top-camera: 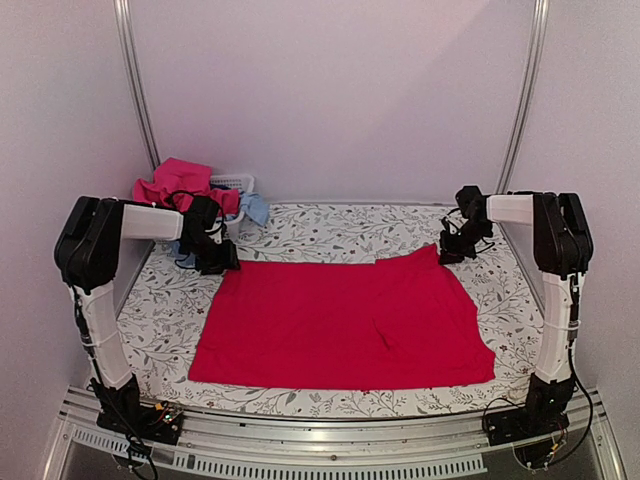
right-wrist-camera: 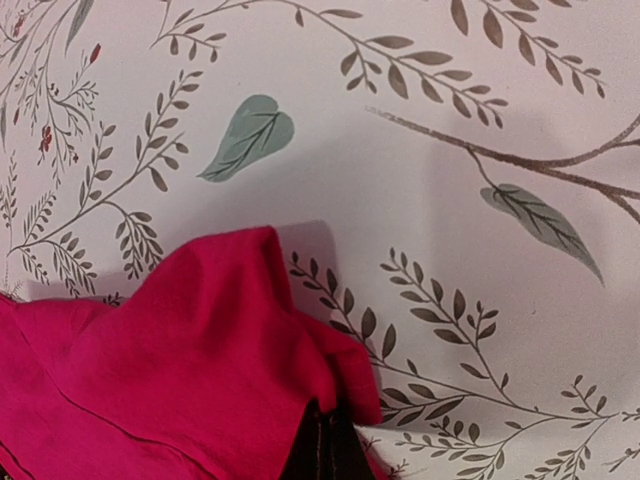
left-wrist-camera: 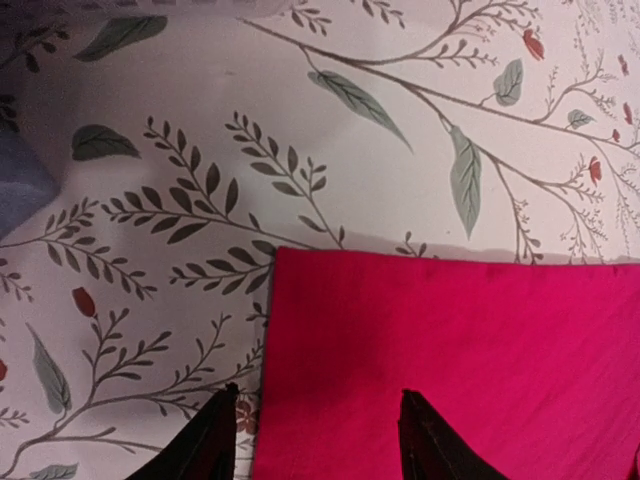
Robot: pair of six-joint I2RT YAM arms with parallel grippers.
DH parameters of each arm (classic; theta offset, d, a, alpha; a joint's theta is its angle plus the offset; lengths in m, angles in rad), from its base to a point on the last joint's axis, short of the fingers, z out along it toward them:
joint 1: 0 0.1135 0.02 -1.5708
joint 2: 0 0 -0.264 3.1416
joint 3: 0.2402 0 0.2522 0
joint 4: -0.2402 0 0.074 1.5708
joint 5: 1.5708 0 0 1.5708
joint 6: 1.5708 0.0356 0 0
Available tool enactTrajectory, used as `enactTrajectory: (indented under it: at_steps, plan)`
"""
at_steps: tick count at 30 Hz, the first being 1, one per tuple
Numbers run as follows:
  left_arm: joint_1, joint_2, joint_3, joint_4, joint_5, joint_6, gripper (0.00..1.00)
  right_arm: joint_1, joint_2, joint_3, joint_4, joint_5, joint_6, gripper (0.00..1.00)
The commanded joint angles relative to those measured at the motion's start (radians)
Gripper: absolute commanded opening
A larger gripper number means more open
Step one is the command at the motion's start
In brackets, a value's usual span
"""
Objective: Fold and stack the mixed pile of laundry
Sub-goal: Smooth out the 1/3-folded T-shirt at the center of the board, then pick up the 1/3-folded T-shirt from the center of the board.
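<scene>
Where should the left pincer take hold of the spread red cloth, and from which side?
Probably at its far left corner, coming down from above with one finger off the side edge. The red cloth lies flat there, the left pincer is open over that edge, and the right pincer is shut on the far right corner.

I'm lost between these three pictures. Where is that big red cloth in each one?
Top view: the red cloth lies spread flat mid-table.
Left wrist view: one corner of it fills the lower right.
Right wrist view: another corner, bunched, lower left, pinched by the right gripper.
Shared landmark: the leaf-printed table cover under it in all three.
</scene>
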Motion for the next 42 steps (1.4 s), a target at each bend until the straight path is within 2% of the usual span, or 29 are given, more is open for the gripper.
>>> enactTrajectory:
  at_steps: [1,12,27,35,42]
  plan:
    - [0.002,0.013,0.042,0.011,-0.042,0.021,0.55,-0.028,0.011,0.014,-0.025,0.039,-0.017,0.00]
    - [0.007,-0.054,-0.045,0.083,-0.018,-0.005,0.54,-0.058,0.056,0.123,-0.022,-0.032,-0.030,0.00]
    - [0.002,0.060,0.084,0.179,-0.027,0.074,0.51,-0.058,0.054,0.135,-0.039,-0.063,-0.027,0.00]
    - [-0.007,0.138,0.121,0.145,-0.045,0.134,0.44,-0.058,0.055,0.137,-0.046,-0.061,-0.027,0.00]
    - [-0.012,0.155,0.118,0.136,-0.001,0.134,0.32,-0.059,0.056,0.140,-0.042,-0.064,-0.027,0.00]
